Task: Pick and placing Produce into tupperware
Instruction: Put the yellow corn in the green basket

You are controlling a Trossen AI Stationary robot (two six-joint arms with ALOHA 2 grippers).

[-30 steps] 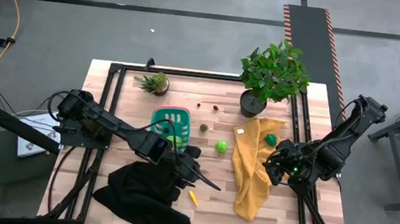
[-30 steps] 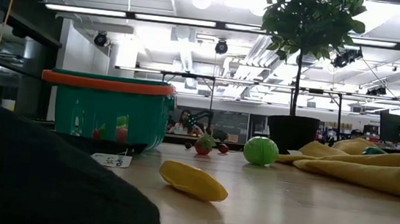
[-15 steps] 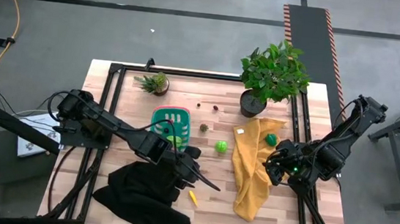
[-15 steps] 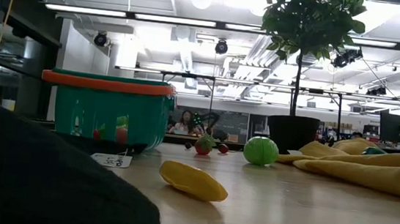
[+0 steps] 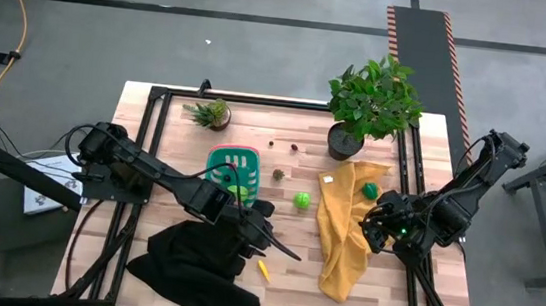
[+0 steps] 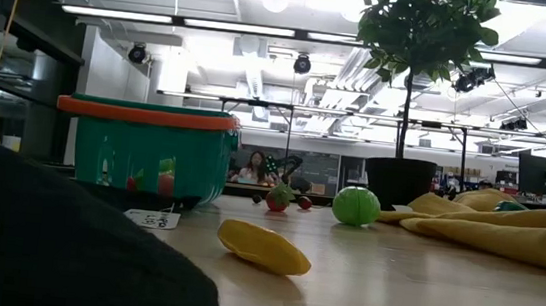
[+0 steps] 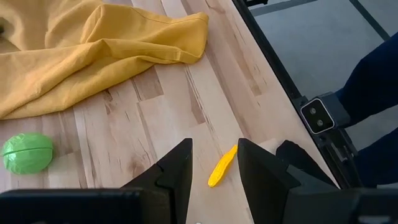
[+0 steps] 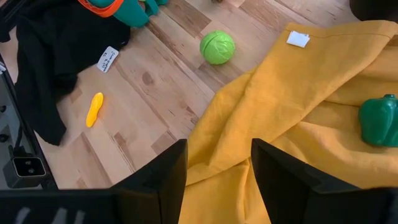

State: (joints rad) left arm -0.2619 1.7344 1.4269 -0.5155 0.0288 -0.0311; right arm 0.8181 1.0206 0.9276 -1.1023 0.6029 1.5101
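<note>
— Since the left gripper [image 7: 212, 163] hangs open and empty, where is the yellow piece [image 7: 222, 166]?
— On the table, right ahead, pointing along the fingers. The right gripper [image 8: 219, 163], open too, is farther.

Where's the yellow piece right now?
In the high view the yellow piece lies on bare wood near the table's front edge, between the black cloth and the yellow cloth, just beyond the left gripper.

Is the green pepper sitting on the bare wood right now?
No, the green pepper lies on the yellow cloth, off the bare tabletop.
</note>
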